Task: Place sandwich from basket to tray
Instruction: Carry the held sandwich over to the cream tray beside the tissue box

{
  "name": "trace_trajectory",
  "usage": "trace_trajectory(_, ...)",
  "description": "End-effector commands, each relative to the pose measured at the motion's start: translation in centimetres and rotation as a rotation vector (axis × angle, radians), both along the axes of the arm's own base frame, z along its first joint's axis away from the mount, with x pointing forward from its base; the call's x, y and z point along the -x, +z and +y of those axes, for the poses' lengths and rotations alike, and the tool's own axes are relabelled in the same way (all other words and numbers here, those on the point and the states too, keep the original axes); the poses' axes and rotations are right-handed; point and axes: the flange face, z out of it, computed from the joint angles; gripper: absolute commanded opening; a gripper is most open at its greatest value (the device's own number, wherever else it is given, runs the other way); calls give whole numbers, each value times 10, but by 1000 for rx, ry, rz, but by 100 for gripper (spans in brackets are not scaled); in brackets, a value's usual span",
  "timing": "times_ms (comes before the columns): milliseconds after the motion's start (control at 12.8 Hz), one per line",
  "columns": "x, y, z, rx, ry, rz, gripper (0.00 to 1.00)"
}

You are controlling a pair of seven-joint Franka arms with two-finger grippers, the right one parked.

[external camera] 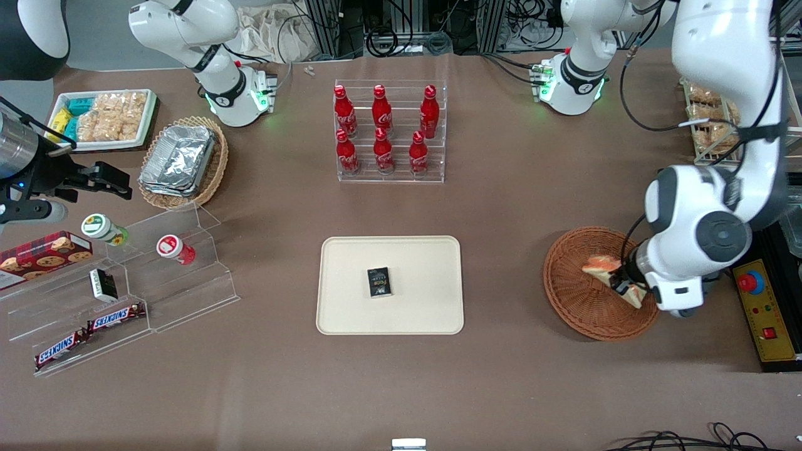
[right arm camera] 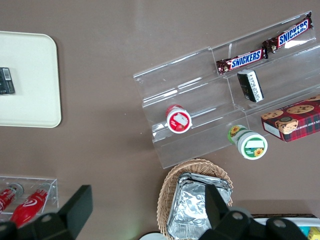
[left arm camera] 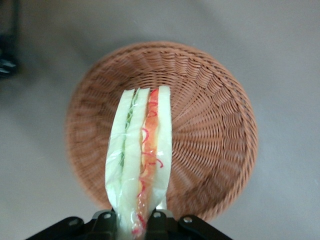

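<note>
Where the round reddish-brown woven wicker basket [left arm camera: 210,130] sits, the clear-wrapped triangular white-bread sandwich [left arm camera: 141,165] is pinched by the left gripper [left arm camera: 134,220] above its weave. The smooth cream rectangular tray [external camera: 351,307] is well apart.

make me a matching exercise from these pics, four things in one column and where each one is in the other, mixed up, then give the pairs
Things:
1. sandwich
2. small black packet
3. foil containers
4. red bottles

Places:
A. in the lighter tan wicker basket
B. on the cream tray
C. held by the gripper over the reddish-brown basket
D. in the clear stepped rack

Pairs: 1-C, 2-B, 3-A, 4-D
</note>
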Motion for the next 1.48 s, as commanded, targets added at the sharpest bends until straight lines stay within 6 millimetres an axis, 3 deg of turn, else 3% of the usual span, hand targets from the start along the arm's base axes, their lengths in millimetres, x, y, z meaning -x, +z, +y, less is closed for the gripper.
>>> trace_trajectory(0, 1, 88, -7, 5, -104, 53, 0)
trace_trajectory(156, 7, 140, -51, 43, -262, 61, 0)
trace_trajectory(234, 8, 153, -76, 62, -315, 46, 0)
trace_trajectory(391, 8, 159, -131, 118, -519, 25, 0)
trace_trajectory(469, 1, 151, -149, 146, -610, 24, 0)
trace_trajectory(625, -15, 118, -191, 203, -693, 8, 0)
trace_trajectory(781, -25, 61, -242, 190, -759, -24, 0)
trace_trajectory(938, -35, -4, -280, 171, -783, -65, 0)
trace_trajectory(1094, -31, -52, -312, 190, -798, -75, 0)
trace_trajectory(1406, -11, -117, -365, 190, -770, -98, 0)
